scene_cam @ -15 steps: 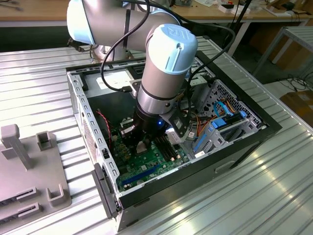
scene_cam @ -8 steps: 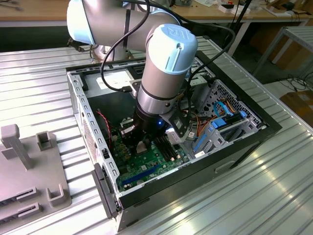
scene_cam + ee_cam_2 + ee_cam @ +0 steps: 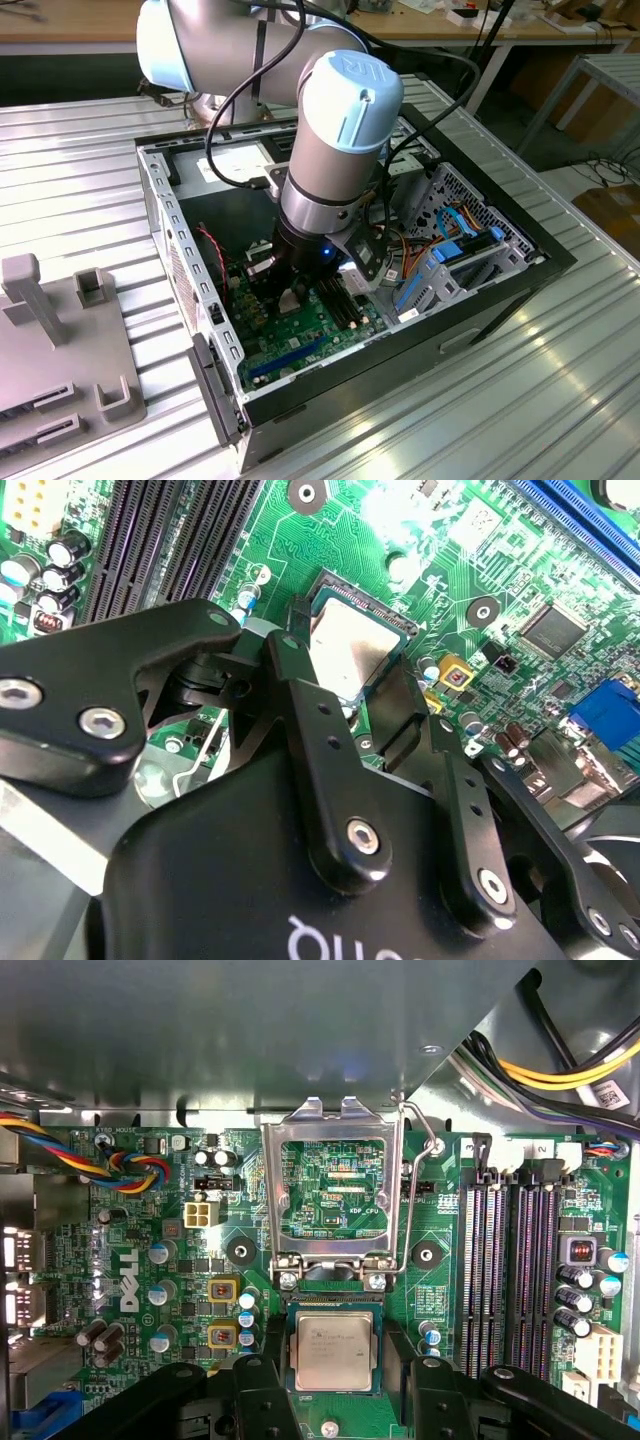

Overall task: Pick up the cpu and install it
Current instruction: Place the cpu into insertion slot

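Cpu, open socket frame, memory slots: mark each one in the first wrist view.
cpu [image 3: 336,1352]: first wrist view, middle of its metal top.
open socket frame [image 3: 335,1125]: first wrist view, its free-end crossbar.
memory slots [image 3: 487,1270]: first wrist view, middle of one slot.

1. The board [image 3: 320,330] is green, lined with fine pale traces.
2. The cpu [image 3: 334,1352] has a plain silver-grey top.
3. The gripper [image 3: 334,1385] is black.
4. The memory slots [image 3: 500,1270] are black with purplish insides.
5. The arm [image 3: 345,110] is silver-grey with light blue caps.
6. The case [image 3: 520,290] is black outside and bare grey metal inside.
7. The table [image 3: 480,420] is silvery, ribbed in long stripes.
8. The twisted wires [image 3: 135,1165] are red, blue, yellow and black.
9. The flat cables [image 3: 455,225] are light blue.
10. The fixture [image 3: 50,350] is plain grey.
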Controlling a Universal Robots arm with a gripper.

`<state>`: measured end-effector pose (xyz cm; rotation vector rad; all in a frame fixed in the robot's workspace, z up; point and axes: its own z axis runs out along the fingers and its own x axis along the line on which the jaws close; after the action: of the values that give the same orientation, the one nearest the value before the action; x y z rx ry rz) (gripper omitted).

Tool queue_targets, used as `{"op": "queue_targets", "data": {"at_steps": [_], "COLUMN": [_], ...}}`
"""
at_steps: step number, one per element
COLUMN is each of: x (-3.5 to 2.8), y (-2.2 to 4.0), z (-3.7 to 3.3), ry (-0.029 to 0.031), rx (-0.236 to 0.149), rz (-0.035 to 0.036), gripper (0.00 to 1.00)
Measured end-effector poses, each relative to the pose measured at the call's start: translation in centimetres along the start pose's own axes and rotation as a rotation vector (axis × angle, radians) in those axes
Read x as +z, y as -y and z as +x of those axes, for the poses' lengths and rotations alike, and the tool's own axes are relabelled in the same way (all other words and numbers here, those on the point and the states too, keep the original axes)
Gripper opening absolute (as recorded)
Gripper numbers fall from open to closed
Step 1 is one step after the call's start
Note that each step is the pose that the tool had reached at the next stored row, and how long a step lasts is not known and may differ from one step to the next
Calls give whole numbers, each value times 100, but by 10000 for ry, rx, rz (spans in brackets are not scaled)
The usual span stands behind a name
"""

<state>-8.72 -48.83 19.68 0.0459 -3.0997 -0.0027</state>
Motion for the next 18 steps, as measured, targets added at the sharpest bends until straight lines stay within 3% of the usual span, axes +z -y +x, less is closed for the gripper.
{"op": "queue_targets", "data": {"at_steps": [4, 5, 13, 18], "x": [2, 6, 0, -54], "y": [0, -2, 1, 0], "z": [1, -1, -32, -31], "ry": [2, 6, 0, 2], "rx": [2, 0, 1, -1], "rz": [-2, -11, 0, -6], "gripper": [49, 55, 55, 55]}}
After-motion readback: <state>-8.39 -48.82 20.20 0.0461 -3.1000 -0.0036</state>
